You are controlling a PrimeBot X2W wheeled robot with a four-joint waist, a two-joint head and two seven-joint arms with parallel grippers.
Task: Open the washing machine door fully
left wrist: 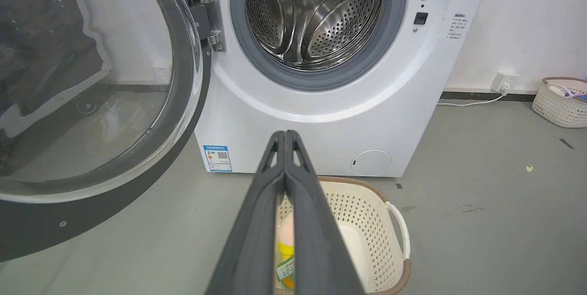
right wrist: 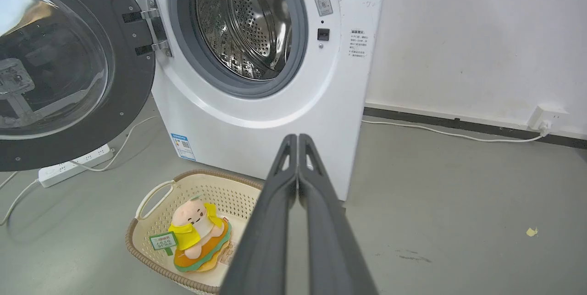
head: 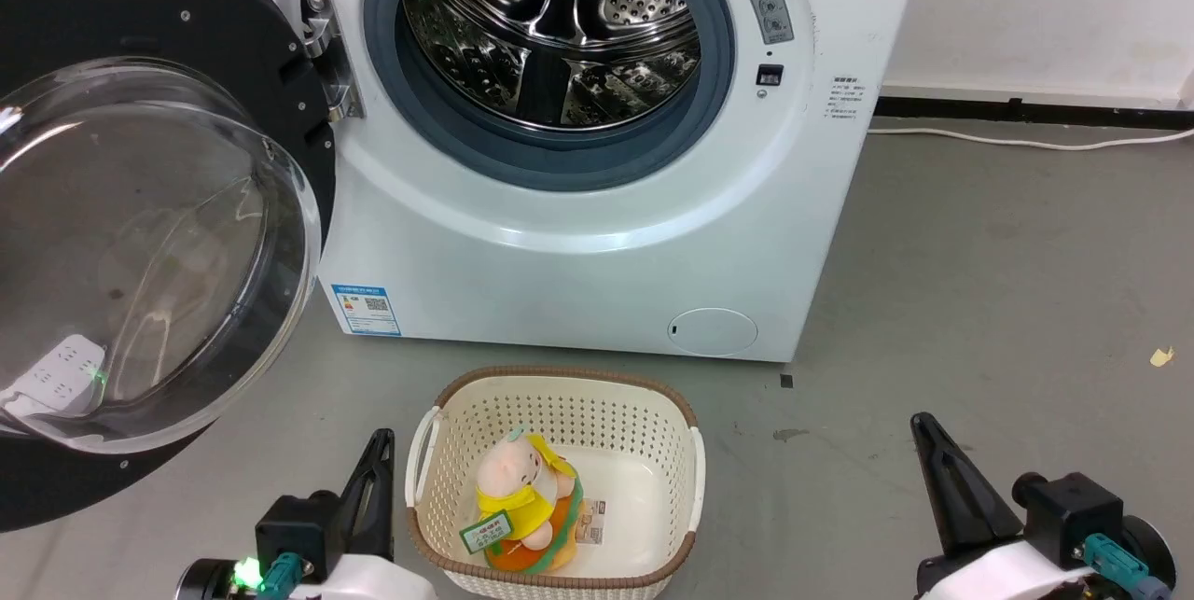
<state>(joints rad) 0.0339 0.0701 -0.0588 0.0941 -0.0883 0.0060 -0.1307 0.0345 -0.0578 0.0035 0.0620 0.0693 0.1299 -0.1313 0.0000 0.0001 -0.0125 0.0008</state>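
The white washing machine stands ahead with its steel drum exposed. Its black round door with the clear glass bowl hangs swung wide to the left on its hinge; the door also shows in the left wrist view and the door in the right wrist view. My left gripper sits low at the bottom left, shut and holding nothing, well clear of the door. My right gripper rests at the bottom right, fingers pressed together, empty. Both pairs of fingertips meet in the wrist views.
A cream basket holding a plush toy stands on the grey floor before the machine, between my grippers. A white power strip and cable lie under the open door. Another basket sits by the wall at the right.
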